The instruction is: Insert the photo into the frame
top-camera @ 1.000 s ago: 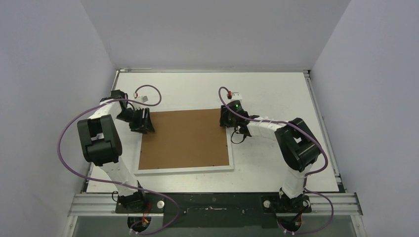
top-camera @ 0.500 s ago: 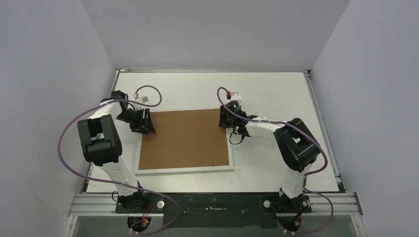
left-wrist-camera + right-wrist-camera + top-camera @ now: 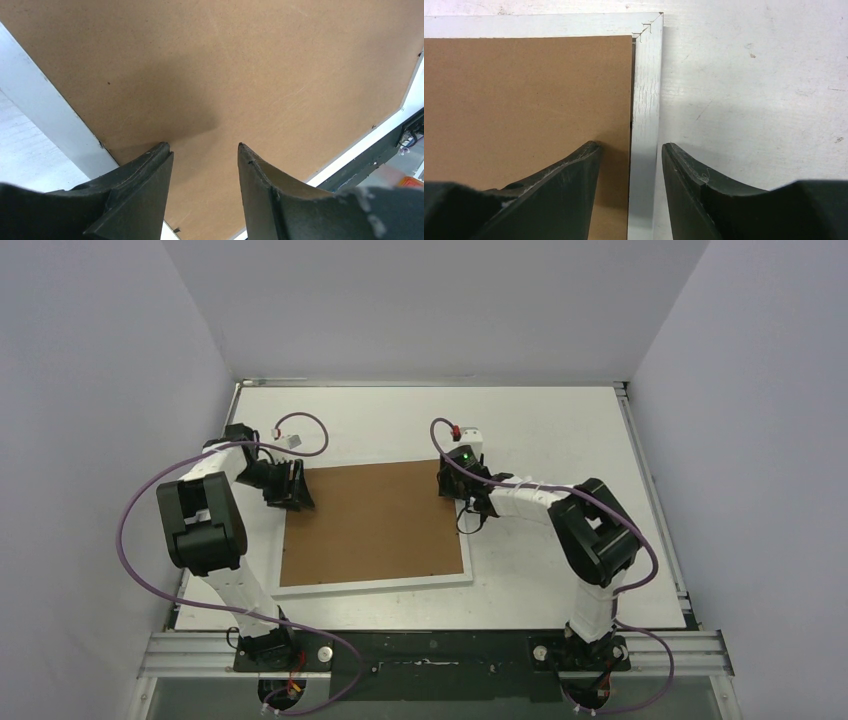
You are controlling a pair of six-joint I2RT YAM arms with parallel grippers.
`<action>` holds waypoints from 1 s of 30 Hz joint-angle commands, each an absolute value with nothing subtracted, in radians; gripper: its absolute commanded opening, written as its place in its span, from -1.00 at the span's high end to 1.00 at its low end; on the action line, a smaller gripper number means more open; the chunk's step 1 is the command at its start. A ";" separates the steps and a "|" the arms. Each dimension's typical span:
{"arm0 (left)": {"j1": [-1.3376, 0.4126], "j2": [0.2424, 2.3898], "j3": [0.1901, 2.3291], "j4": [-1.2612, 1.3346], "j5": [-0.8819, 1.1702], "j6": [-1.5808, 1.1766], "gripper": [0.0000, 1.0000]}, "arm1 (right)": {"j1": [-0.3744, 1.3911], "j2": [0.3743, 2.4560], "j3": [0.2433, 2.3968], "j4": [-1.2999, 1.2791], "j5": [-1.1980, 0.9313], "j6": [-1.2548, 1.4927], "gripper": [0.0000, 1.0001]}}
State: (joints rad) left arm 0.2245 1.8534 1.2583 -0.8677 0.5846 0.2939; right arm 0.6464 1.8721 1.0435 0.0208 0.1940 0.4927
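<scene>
The frame (image 3: 370, 585) lies face down on the table, its brown back board (image 3: 375, 520) up. The photo is hidden. My left gripper (image 3: 298, 485) is open at the frame's far left corner. In the left wrist view both fingertips of the left gripper (image 3: 204, 146) hover over the board (image 3: 225, 65), beside the white edge (image 3: 45, 115). My right gripper (image 3: 458, 483) is open at the far right corner. In the right wrist view the right gripper (image 3: 630, 145) straddles the white edge (image 3: 646, 90), one finger over the board (image 3: 524, 90), the other over the table.
White table (image 3: 560, 430) between grey walls on three sides. A small white connector with a purple cable loop (image 3: 292, 440) lies behind the left gripper. A red-and-white connector (image 3: 465, 430) lies behind the right gripper. A black rail (image 3: 430, 652) runs along the near edge.
My right gripper has hardly moved along the frame's right edge. The left gripper and the frame have hardly moved.
</scene>
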 commanded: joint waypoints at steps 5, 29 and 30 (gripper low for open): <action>0.235 1.869 1.291 -0.848 0.630 0.326 0.04 | 0.702 2.081 0.935 -0.476 0.098 0.457 0.01; 0.301 1.727 1.373 -1.172 0.522 0.537 -0.45 | 0.540 2.261 1.981 -0.576 -0.072 0.093 -0.84; 0.300 1.712 1.352 -1.182 0.506 0.564 -0.48 | 0.533 2.302 2.031 -0.574 -0.077 0.098 -0.84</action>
State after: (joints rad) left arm 0.2970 1.7985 1.4067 -1.0805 0.5480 0.4381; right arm 0.5705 2.1822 1.8614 -0.5690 -0.0223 0.1722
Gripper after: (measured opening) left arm 0.718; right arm 0.916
